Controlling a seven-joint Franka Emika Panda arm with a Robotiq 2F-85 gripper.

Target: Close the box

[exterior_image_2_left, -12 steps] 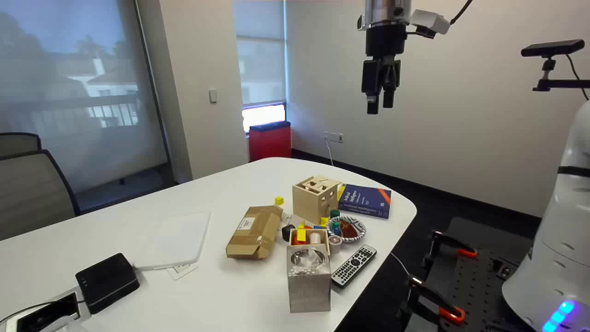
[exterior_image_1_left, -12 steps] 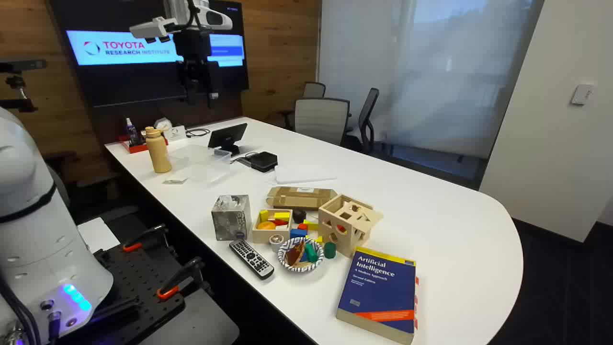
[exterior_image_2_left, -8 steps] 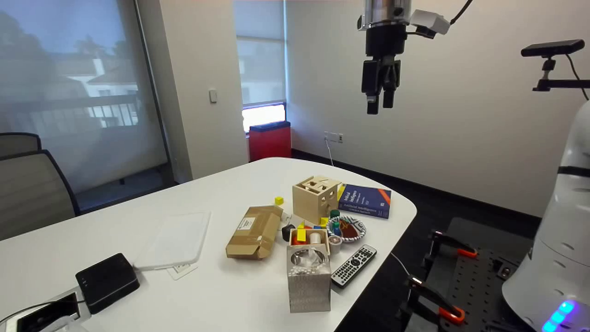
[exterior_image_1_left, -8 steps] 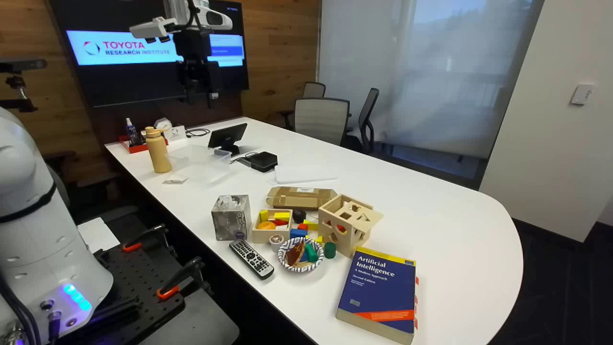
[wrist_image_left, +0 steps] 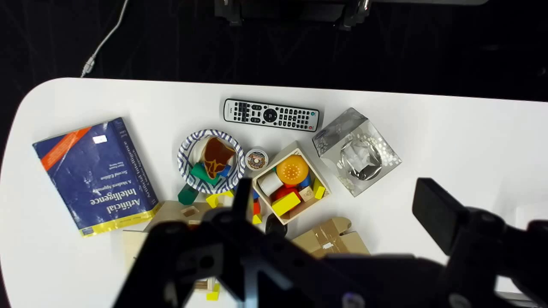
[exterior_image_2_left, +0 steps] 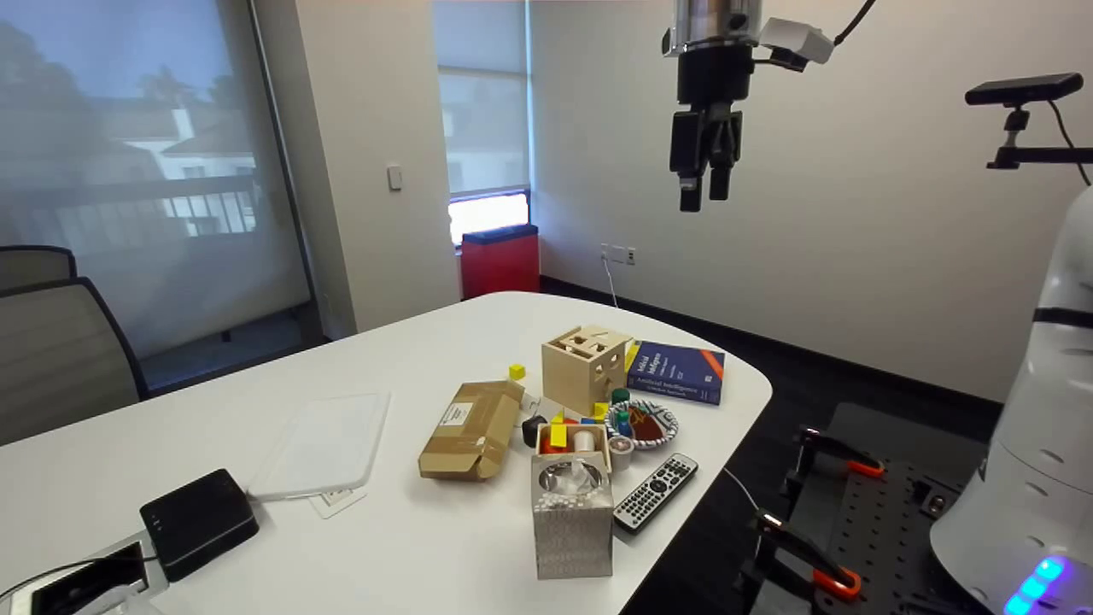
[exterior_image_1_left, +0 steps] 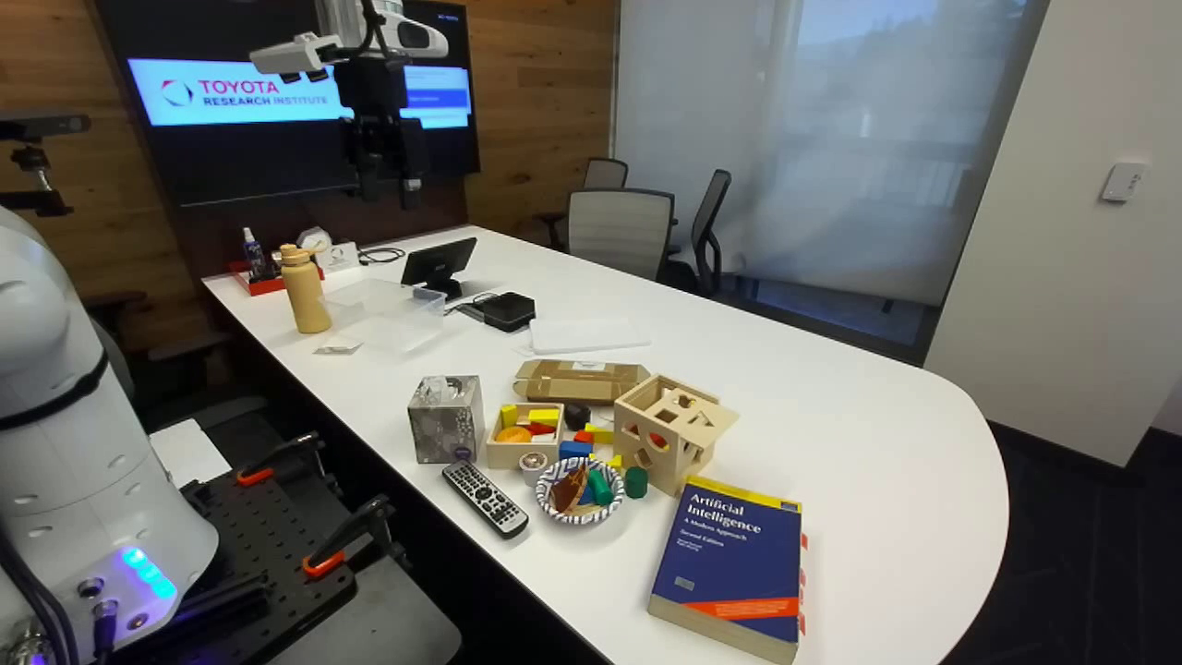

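The box [exterior_image_1_left: 660, 462] is pale wood with cutouts and stands upright on the table beside the blue book; it also shows in an exterior view [exterior_image_2_left: 568, 380]. Its flat lid panel [exterior_image_1_left: 706, 423] is slid partly out and overhangs the side wall, leaving a gap along the opposite edge of the top. In the wrist view the box [wrist_image_left: 169, 211] is largely hidden behind one finger. My gripper [exterior_image_1_left: 388, 192] hangs high above the table, well apart from the box, and shows in an exterior view [exterior_image_2_left: 704, 198]. In the wrist view the gripper [wrist_image_left: 336, 194] is wide open with nothing between its fingers.
The blue book [exterior_image_1_left: 729, 563] lies against the box's side. A patterned bowl [exterior_image_1_left: 580, 491], a small block tray [exterior_image_1_left: 524, 439], loose blocks, a remote [exterior_image_1_left: 485, 499], a silver tissue cube [exterior_image_1_left: 447, 420] and a brown carton [exterior_image_2_left: 471, 430] crowd round it. The table edge [wrist_image_left: 376, 92] runs past the remote.
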